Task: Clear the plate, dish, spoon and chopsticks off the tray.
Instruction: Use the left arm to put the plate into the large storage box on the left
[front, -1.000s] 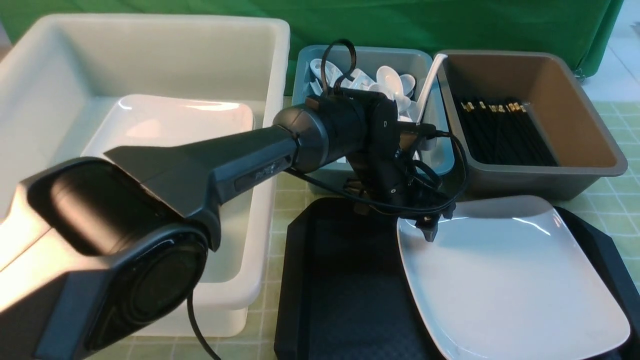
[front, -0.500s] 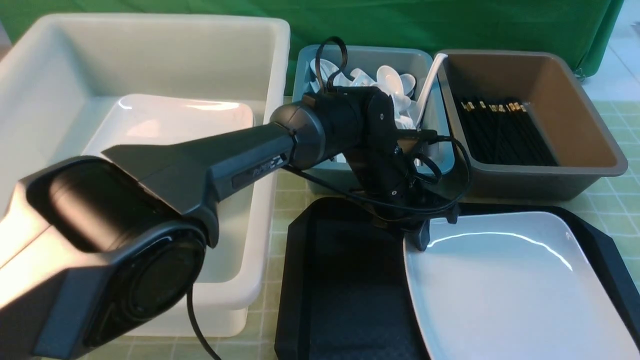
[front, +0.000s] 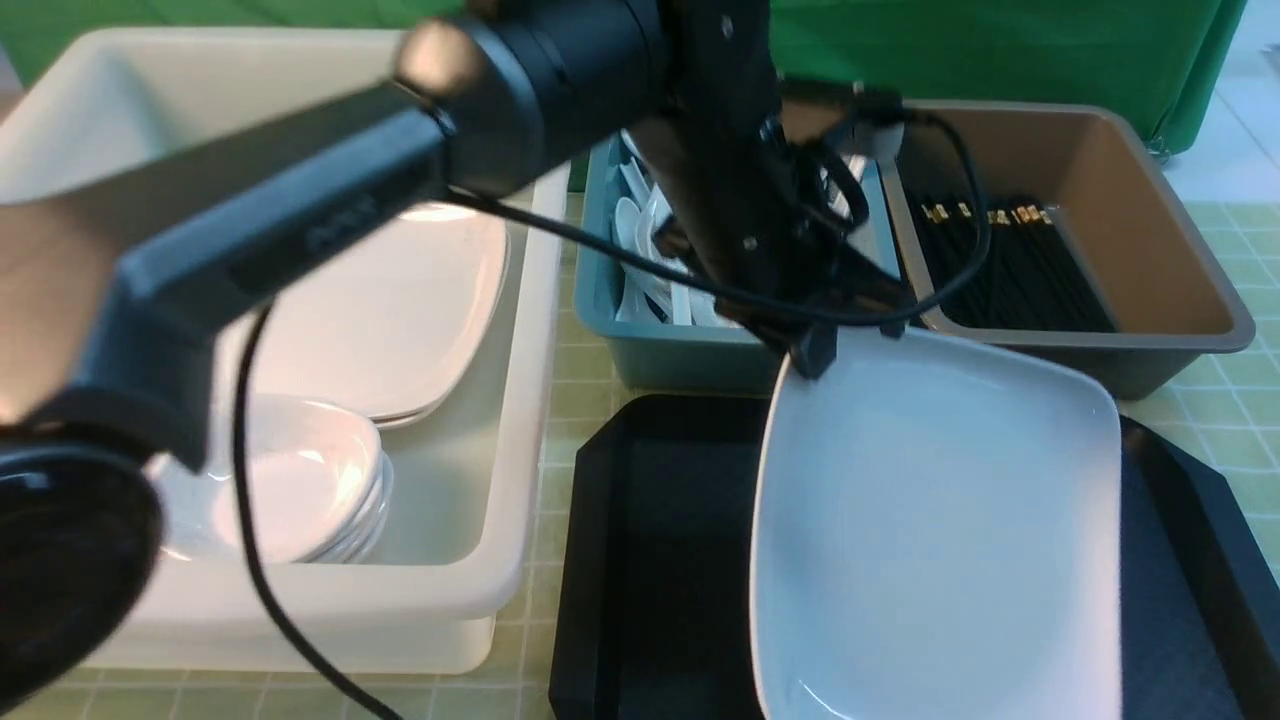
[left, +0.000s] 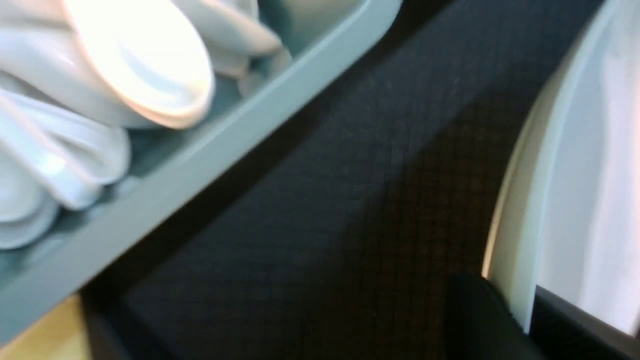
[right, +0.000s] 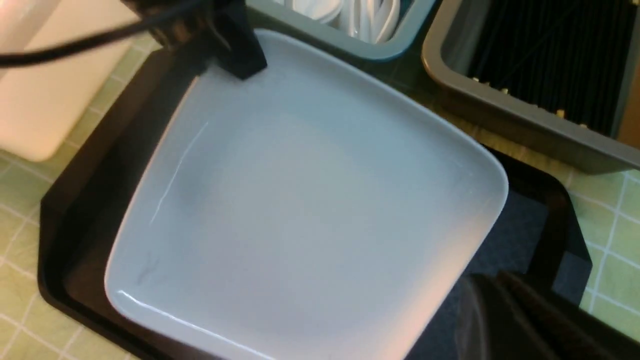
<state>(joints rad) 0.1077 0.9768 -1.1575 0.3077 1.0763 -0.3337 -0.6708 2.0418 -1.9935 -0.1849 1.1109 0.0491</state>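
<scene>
Plate (front: 930, 520) end away from my left gripper (front: 812, 355) cut off by frame; tray (front: 650, 540) floor beneath it hidden; left arm (front: 300, 210) blurred; right fingers (right: 500, 320) out of the front view.

— What sort of place is this?
— A robot test bench set up like a canteen's dish-return counter. Behind the tray (front: 650, 560) hangs a green cloth (front: 1000, 50) (a backdrop, not a wall), and under the tray lies a green checked table cover (front: 1230, 420).
— Why a canteen?
— The sorting bins. Left of the tray is a white tub (front: 400, 630) with stacked plates (front: 400, 310) and small dishes (front: 290, 490). Behind the tray are a blue bin (front: 680, 355) of white spoons (front: 640, 260) and a grey-brown bin (front: 1130, 230) of black chopsticks (front: 1020, 270). A robot arm (front: 280, 210) reaches over the tray.
</scene>
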